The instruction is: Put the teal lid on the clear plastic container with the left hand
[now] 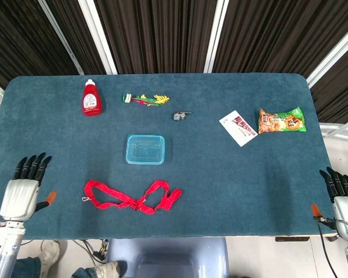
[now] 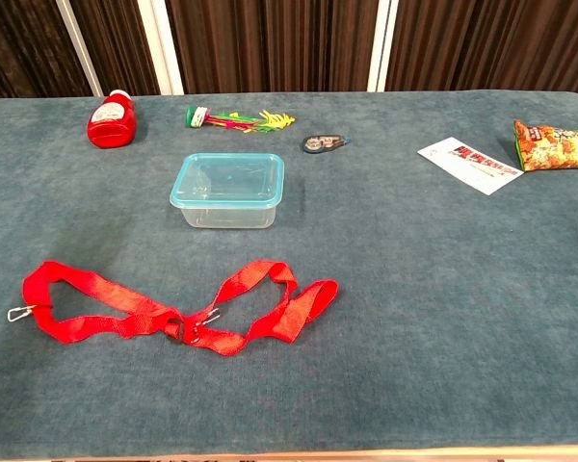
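container (image 2: 229, 191) clear glossy plastic | table (image 2: 443, 279) matt napped cloth | strap (image 2: 173, 306) woven fabric

The teal lid (image 1: 145, 149) is seated on the clear plastic container (image 1: 145, 162); the left robot hand (image 1: 22, 193) is held open at the counter (image 1: 232, 185) edge.

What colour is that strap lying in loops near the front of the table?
The strap is bright red, with a small metal clip at one end; the chest view shows it best.
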You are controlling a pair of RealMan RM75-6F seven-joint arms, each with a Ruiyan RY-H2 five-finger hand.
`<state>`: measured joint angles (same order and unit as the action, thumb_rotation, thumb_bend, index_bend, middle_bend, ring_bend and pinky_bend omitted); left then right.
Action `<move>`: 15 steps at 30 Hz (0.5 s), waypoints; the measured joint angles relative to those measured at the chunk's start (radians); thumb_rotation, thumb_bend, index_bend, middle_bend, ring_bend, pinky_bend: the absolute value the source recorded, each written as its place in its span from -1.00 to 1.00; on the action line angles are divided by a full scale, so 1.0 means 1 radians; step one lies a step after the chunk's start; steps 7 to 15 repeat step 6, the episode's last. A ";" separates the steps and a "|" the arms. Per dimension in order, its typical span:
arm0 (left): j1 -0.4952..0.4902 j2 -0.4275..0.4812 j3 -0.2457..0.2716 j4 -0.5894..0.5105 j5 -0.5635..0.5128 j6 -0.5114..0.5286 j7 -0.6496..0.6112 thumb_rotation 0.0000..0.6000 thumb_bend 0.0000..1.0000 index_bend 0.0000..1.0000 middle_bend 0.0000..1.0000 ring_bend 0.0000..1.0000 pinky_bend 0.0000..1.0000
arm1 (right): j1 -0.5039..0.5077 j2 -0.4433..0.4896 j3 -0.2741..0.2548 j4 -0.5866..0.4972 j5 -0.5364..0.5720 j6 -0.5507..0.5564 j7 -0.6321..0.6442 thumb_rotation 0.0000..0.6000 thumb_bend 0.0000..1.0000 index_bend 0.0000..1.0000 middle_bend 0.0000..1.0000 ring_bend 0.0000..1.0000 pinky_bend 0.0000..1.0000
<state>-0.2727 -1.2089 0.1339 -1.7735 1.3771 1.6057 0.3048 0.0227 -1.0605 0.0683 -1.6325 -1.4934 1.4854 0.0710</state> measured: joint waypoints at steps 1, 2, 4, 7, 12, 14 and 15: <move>0.007 0.009 0.003 0.001 0.009 0.005 -0.008 1.00 -0.48 -0.89 -0.96 -1.00 -1.00 | 0.000 0.000 0.000 0.001 -0.001 0.002 0.001 1.00 -0.21 -0.89 -0.92 -0.95 -1.00; 0.011 0.015 0.004 0.002 0.016 0.008 -0.014 1.00 -0.48 -0.89 -0.96 -1.00 -1.00 | 0.000 -0.001 0.000 0.001 -0.002 0.003 0.001 1.00 -0.22 -0.89 -0.92 -0.95 -1.00; 0.022 0.022 0.003 0.003 0.034 0.018 -0.030 1.00 -0.48 -0.89 -0.96 -1.00 -1.00 | 0.000 0.000 -0.001 0.002 -0.004 0.005 -0.004 1.00 -0.22 -0.89 -0.92 -0.95 -1.00; 0.036 0.030 0.001 0.000 0.042 0.025 -0.038 1.00 -0.48 -0.90 -0.96 -1.00 -1.00 | 0.000 0.001 -0.003 0.000 -0.007 0.006 -0.006 1.00 -0.22 -0.89 -0.92 -0.95 -1.00; 0.036 0.030 0.001 0.000 0.042 0.025 -0.038 1.00 -0.48 -0.90 -0.96 -1.00 -1.00 | 0.000 0.001 -0.003 0.000 -0.007 0.006 -0.006 1.00 -0.22 -0.89 -0.92 -0.95 -1.00; 0.036 0.030 0.001 0.000 0.042 0.025 -0.038 1.00 -0.48 -0.90 -0.96 -1.00 -1.00 | 0.000 0.001 -0.003 0.000 -0.007 0.006 -0.006 1.00 -0.22 -0.89 -0.92 -0.95 -1.00; 0.036 0.030 0.001 0.000 0.042 0.025 -0.038 1.00 -0.48 -0.90 -0.96 -1.00 -1.00 | 0.000 0.001 -0.003 0.000 -0.007 0.006 -0.006 1.00 -0.22 -0.89 -0.92 -0.95 -1.00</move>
